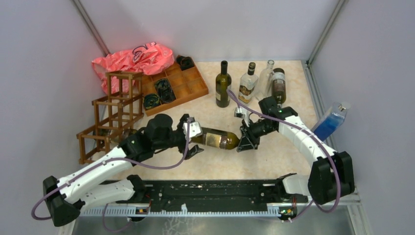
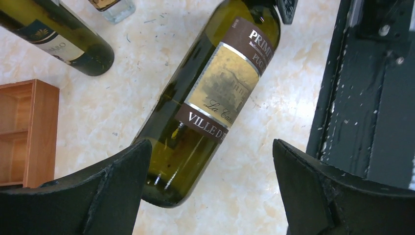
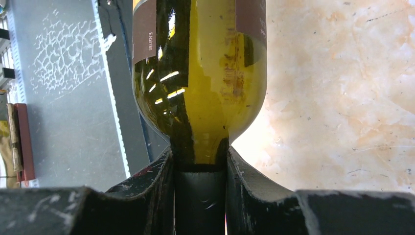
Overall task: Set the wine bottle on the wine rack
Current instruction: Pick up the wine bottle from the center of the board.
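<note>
Tabletop (image 1: 274,156): left jaws wide, right jaws on bottle (image 1: 218,139)

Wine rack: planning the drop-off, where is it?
Top view, left side: the wine rack stands beside the orange tray, near the pink bag.

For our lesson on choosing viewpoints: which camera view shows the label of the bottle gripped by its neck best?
The left wrist view: the label fills the middle, its print partly readable. The top view shows it only as a small pale patch; the right wrist view catches just its brown edges beside bare glass.
</note>
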{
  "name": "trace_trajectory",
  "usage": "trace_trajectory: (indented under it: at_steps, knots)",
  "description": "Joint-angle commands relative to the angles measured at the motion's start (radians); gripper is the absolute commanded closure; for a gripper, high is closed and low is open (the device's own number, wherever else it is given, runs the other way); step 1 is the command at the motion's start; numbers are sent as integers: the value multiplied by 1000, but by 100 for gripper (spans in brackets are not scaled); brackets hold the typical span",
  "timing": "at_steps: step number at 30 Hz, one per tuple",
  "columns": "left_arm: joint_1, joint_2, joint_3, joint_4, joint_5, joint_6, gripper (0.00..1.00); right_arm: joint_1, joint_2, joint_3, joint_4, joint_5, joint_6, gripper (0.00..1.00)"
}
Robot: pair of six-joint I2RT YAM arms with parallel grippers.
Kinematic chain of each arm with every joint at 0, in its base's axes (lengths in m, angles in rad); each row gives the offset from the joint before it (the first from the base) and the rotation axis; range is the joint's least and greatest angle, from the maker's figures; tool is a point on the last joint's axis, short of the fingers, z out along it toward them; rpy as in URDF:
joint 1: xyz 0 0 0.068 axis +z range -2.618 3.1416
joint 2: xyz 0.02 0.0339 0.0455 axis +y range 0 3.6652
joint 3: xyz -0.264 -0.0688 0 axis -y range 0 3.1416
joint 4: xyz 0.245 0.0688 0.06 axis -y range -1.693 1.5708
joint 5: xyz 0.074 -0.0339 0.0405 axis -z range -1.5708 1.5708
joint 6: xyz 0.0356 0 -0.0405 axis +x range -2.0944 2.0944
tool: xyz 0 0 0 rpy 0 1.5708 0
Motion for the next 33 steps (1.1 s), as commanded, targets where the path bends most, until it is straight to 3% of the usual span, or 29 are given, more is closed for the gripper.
trace_trajectory:
  at_steps: [1, 10, 13, 22, 27, 33]
  knots:
    - [2, -50, 70, 9, -42, -191, 1, -21, -101, -20, 80, -173, -38, 100]
    - [3, -198, 149, 39, -146, -481, 1, -27, -147, -55, 96, -212, -72, 100]
    - [2, -257, 151, 73, -164, -517, 1, -27, -158, -58, 100, -208, -77, 100]
    - [2, -262, 216, 157, -154, -450, 1, -28, -170, -27, 114, -153, -97, 100]
    - [2, -180, 340, 108, -193, -379, 1, -28, -65, 97, -37, -141, -235, 100]
    - [3, -155, 392, 87, -261, -382, 1, -28, 21, 218, -6, -95, -203, 100]
